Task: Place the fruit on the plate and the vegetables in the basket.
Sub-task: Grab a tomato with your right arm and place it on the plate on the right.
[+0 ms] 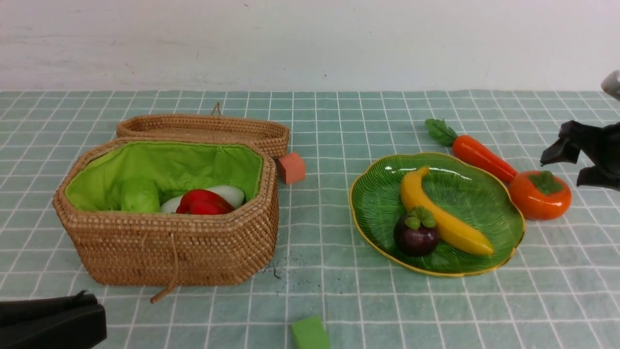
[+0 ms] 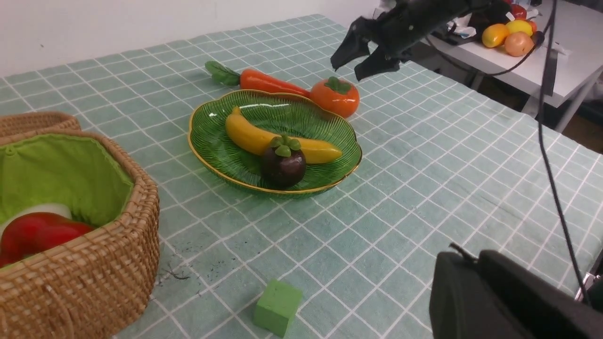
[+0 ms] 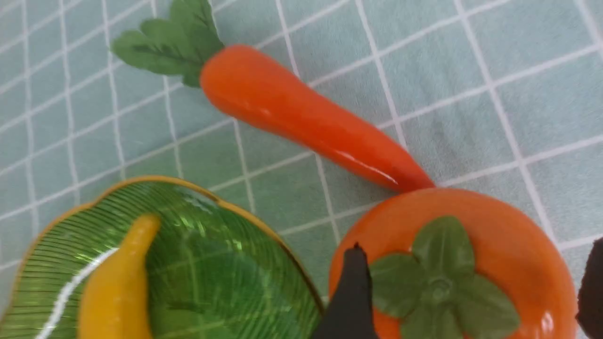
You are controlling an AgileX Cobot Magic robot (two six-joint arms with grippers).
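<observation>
Persimmon [image 1: 539,195] beside the plate [image 1: 373,203], touching the carrot [image 1: 479,155].
Right tool [image 1: 576,165] hovers open above the persimmon; left tool [image 1: 48,317] closed.

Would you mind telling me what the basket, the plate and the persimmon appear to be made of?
The basket looks like woven wicker, matte, with visible coiled strands and a bright green cloth lining. The plate seems to be ribbed green glass or glazed ceramic: it is glossy, with bright reflections and a gold rim. The persimmon is probably moulded plastic, smooth and shiny with highlights.
</observation>
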